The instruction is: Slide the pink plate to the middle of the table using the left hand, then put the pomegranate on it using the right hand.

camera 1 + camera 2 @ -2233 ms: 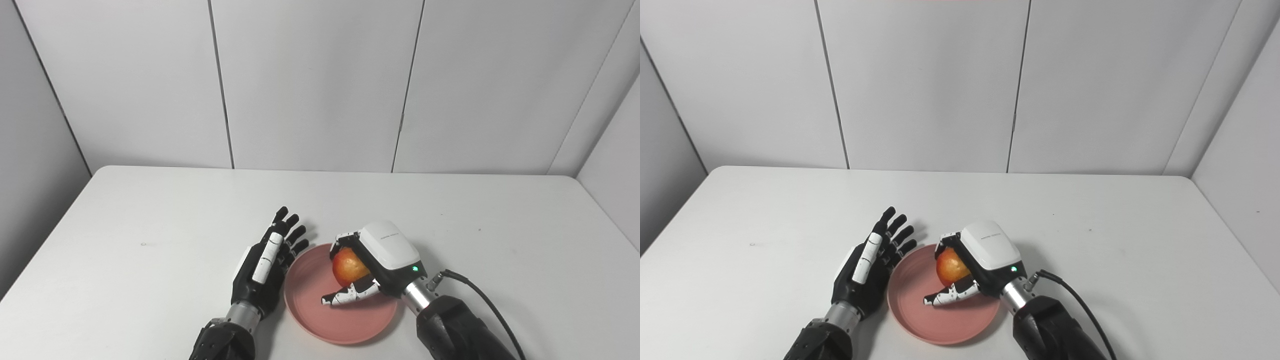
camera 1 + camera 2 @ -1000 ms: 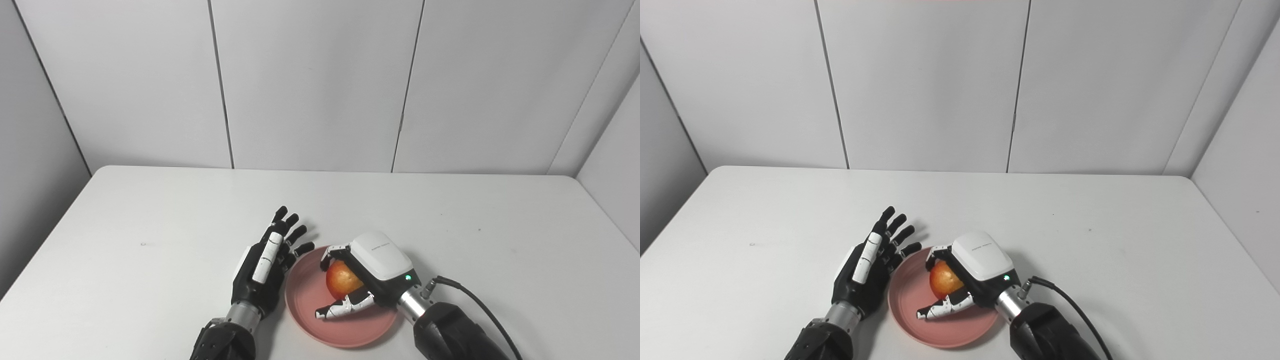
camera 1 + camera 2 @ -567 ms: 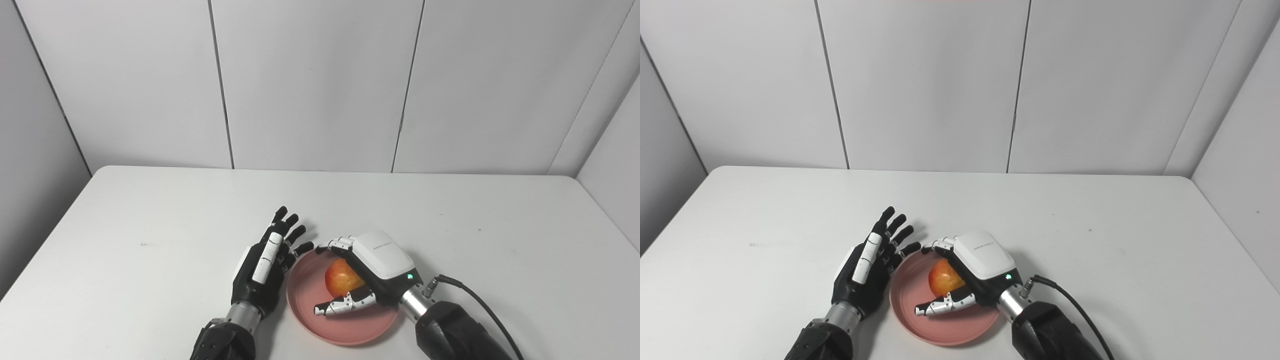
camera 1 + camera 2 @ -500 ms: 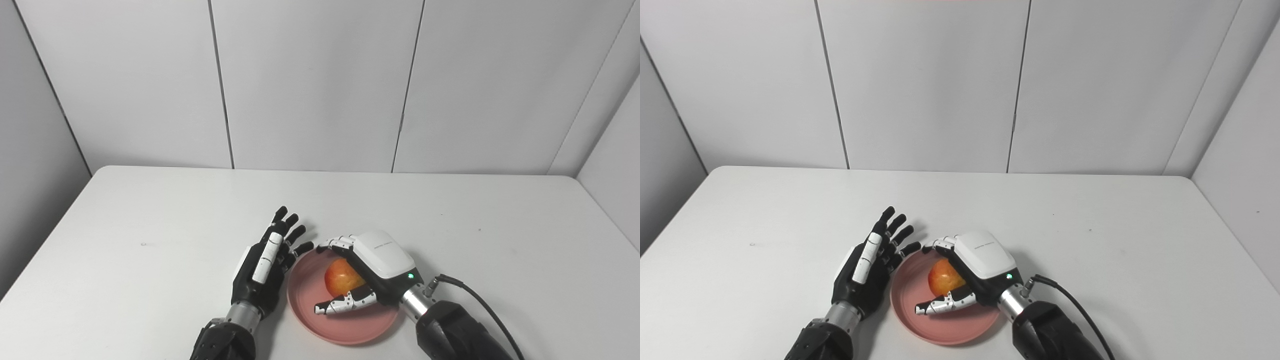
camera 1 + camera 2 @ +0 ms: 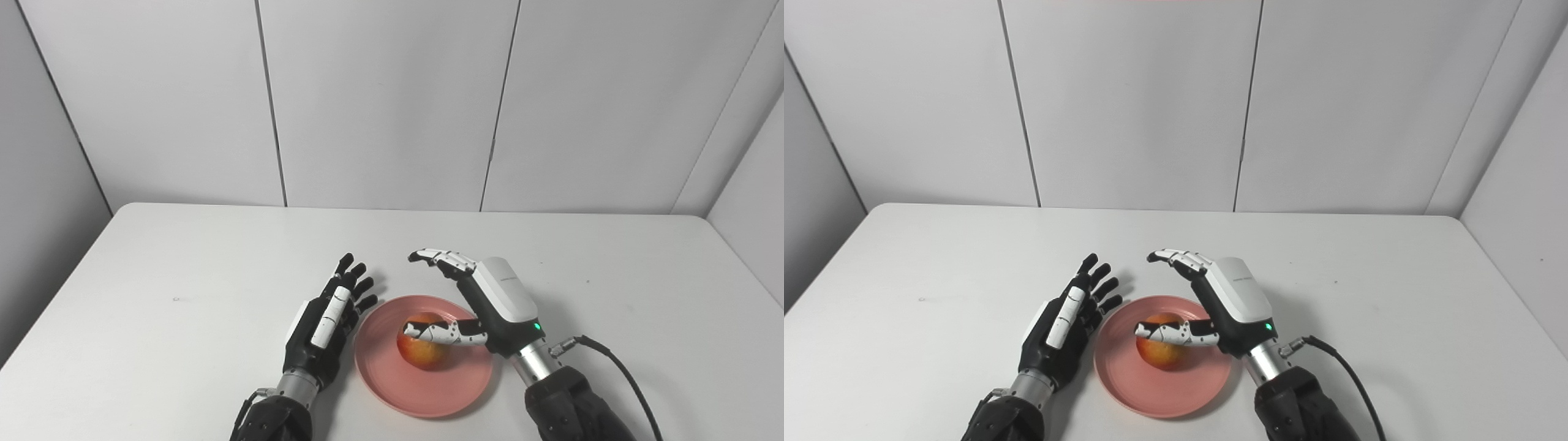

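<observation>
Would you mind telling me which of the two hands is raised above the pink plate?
The right hand, with the white back: it is open above the pink plate and pomegranate. The black left hand waits beside the plate.

A white table (image 5: 184, 269) with rounded far corners filled the lower half of both views. A small dark speck (image 5: 176, 299) marked its left part. Behind it stood a pale grey panelled wall (image 5: 380, 104), its panels parted by thin dark seams (image 5: 269, 104), with angled side walls (image 5: 37, 184) at either end.
</observation>
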